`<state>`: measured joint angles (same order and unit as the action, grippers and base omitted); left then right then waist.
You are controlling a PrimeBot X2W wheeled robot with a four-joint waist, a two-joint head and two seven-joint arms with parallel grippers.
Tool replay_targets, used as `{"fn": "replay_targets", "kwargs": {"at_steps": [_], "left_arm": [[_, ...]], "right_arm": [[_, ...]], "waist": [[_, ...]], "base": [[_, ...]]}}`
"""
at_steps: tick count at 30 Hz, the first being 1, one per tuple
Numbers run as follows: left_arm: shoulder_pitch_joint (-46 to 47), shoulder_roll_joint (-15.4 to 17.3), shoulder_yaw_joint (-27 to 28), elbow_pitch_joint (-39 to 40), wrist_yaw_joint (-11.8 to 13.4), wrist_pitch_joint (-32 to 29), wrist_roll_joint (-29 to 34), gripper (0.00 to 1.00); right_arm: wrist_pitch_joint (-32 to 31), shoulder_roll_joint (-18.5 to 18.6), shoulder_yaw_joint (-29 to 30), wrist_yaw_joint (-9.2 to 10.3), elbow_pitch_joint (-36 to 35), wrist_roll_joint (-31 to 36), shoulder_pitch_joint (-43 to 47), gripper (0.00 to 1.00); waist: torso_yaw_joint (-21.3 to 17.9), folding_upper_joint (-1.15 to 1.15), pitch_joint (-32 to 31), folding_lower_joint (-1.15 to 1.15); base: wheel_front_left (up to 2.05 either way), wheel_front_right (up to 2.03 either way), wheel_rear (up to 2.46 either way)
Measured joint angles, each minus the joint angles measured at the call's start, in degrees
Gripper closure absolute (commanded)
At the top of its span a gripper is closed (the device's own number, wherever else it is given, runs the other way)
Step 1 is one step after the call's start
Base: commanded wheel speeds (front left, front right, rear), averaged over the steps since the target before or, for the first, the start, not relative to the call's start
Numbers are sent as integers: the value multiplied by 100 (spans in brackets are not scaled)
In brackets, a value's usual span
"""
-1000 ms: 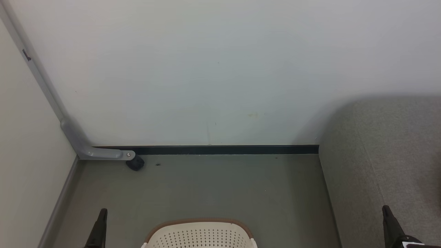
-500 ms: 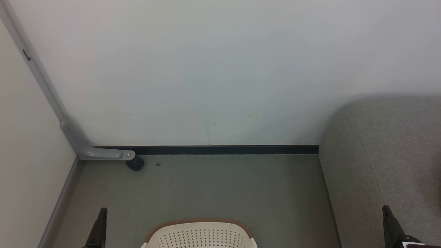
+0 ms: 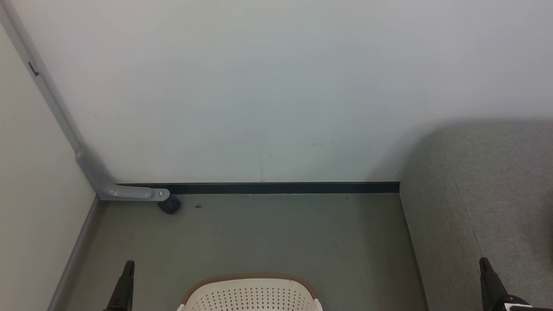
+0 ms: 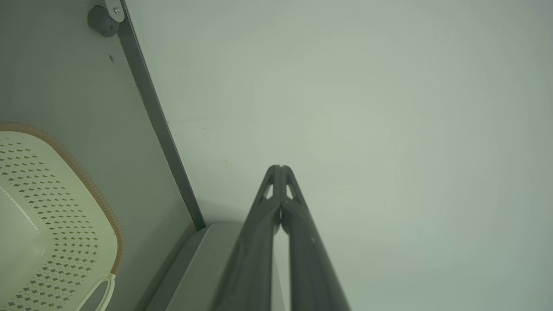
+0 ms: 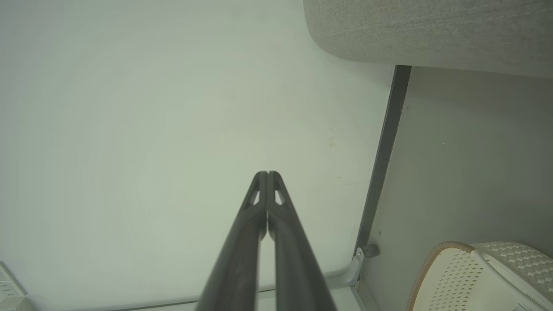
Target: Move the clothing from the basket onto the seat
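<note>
The cream perforated basket (image 3: 250,293) with its brown rim stands on the floor at the bottom centre of the head view; its inside is cut off there. The basket (image 4: 47,216) also shows at the left of the left wrist view, and the basket (image 5: 479,276) at the lower right of the right wrist view. The clothing is out of view. The grey woven seat (image 3: 484,207) fills the right side, and the seat (image 5: 432,30) lies along the top of the right wrist view. My left gripper (image 4: 281,167) is shut and empty, left of the basket. My right gripper (image 5: 267,172) is shut and empty, over the seat's near part.
A pale wall (image 3: 276,86) with a dark skirting strip (image 3: 281,188) closes the far side. A grey metal bracket with a black caster (image 3: 169,204) sits in the left corner beside a side panel (image 3: 30,194). Grey floor (image 3: 281,233) lies between wall and basket.
</note>
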<state>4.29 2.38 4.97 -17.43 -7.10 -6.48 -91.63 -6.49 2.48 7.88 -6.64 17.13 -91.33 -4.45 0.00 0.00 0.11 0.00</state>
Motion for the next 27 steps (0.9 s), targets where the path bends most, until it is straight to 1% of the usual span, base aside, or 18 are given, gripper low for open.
{"fn": "replay_targets", "kwargs": {"at_steps": [27], "left_arm": [[0,-2,0,5,0,0,-1,100]], "right_arm": [[0,0,0,0,0,-1,0,100]], "waist": [[0,0,1,0]], "base": [[0,0,0]]}}
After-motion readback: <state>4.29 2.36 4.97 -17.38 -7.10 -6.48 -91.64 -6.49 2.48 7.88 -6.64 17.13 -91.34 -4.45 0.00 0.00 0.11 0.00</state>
